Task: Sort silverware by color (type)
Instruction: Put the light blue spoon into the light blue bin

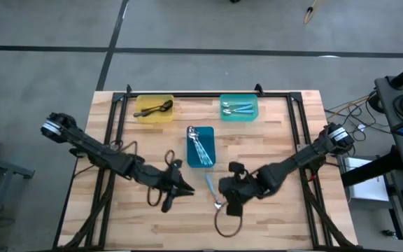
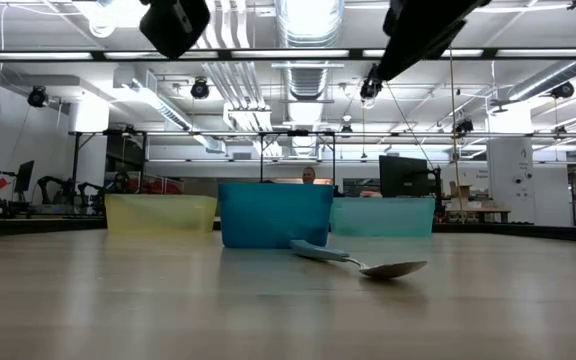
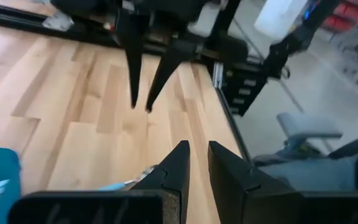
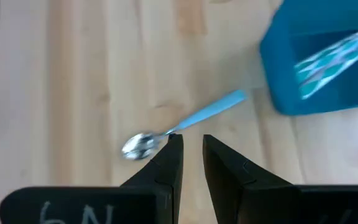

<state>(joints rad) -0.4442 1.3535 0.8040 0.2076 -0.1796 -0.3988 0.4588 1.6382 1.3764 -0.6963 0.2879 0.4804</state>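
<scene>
— where's the spoon they're after?

— the small silver spoon with the light blue handle [image 1: 213,192] lies flat on the pale wooden table [image 1: 271,140], alone on bare boards, just in front of the deep blue plastic tray [image 1: 201,147] and between the two arms. from table height its bowl points away from the tray and its handle runs back toward it.

— is anything holding it?

— no. the right gripper [image 1: 224,187] hangs above it, not touching; in the right wrist view its two dark fingers [image 4: 166,163] stand a narrow gap apart with nothing between them, and the spoon's neck shows just past one tip.

— and the other arm?

— the left gripper [image 1: 189,187] hangs close on the spoon's other side, facing the right one. its fingers [image 3: 178,163] are also only slightly parted and empty.

— what about the rest of the cutlery?

— the deep blue tray holds a bundle of shiny silver spoons [image 1: 199,148]. farther back, the yellow plastic tray [image 1: 153,109] has dark black spoons [image 1: 157,108] in it, and the teal plastic tray [image 1: 239,107] has spoons with light blue handles [image 1: 238,108]. the three trays are apart from one another, the blue one nearest the arms.

— how many in each?

— too small to count.
</scene>
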